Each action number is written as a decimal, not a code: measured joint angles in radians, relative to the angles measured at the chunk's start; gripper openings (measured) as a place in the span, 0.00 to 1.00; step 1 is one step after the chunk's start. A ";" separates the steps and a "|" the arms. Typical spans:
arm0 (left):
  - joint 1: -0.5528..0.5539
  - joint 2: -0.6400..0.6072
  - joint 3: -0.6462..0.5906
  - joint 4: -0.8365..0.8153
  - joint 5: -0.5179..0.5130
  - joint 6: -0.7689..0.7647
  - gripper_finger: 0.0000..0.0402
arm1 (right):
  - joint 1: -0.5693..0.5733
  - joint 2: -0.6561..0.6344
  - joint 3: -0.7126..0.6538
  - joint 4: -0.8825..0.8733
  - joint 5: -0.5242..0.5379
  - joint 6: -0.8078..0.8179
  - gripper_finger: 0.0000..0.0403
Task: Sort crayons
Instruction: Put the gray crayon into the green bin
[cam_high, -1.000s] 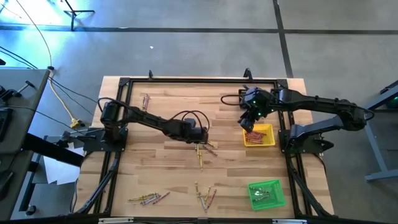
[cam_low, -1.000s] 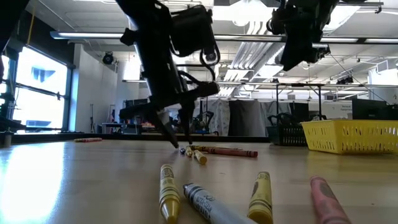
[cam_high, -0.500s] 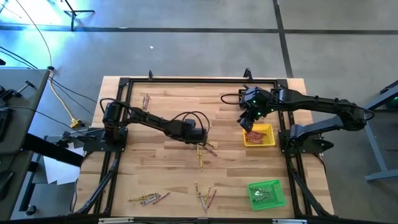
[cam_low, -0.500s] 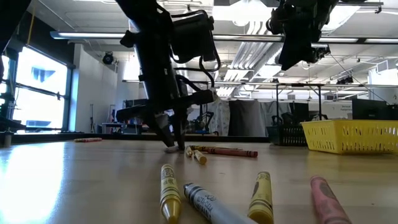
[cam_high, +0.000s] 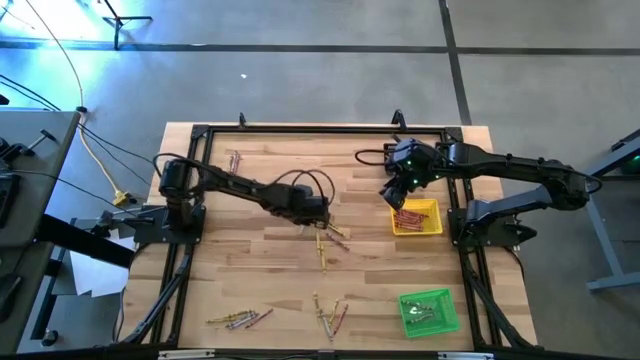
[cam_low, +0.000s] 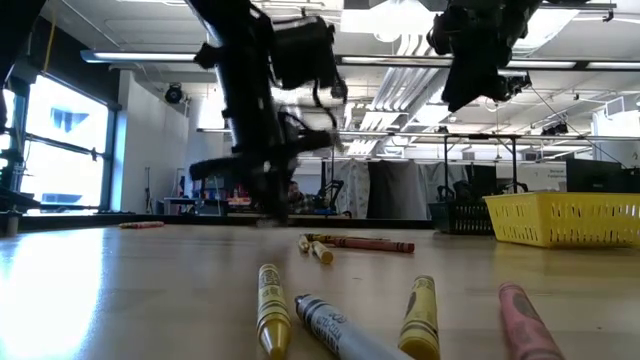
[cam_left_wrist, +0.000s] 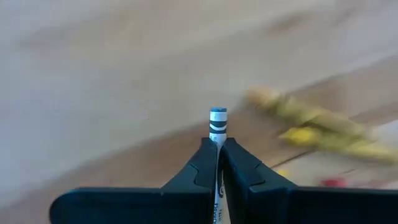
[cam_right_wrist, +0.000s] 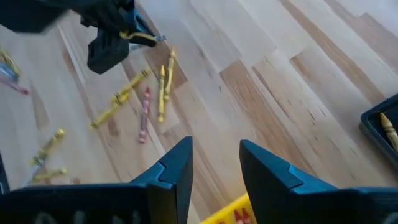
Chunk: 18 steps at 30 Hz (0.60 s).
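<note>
Crayons (cam_high: 325, 245) lie scattered on the worktop (cam_high: 260, 270), one cluster just beside the left tool (cam_high: 318, 218) near the middle. That left tool is clenched on a grey crayon (cam_left_wrist: 217, 122), whose banded tip sticks out past the pinched fingertips. The right tool (cam_high: 393, 194) hovers with its fingers (cam_right_wrist: 176, 163) spread and nothing between them, just beside the yellow tray (cam_high: 417, 218) holding red crayons.
</note>
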 joint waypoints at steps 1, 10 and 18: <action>0.008 -0.021 0.002 0.009 -0.015 0.012 0.00 | 0.000 0.000 0.000 0.012 0.000 0.010 0.29; 0.097 -0.249 0.006 0.158 -0.120 0.214 0.01 | 0.000 0.001 0.000 0.308 0.015 0.150 0.29; 0.121 -0.400 0.008 0.459 -0.233 0.414 0.00 | 0.014 0.020 0.000 0.587 0.130 0.262 0.30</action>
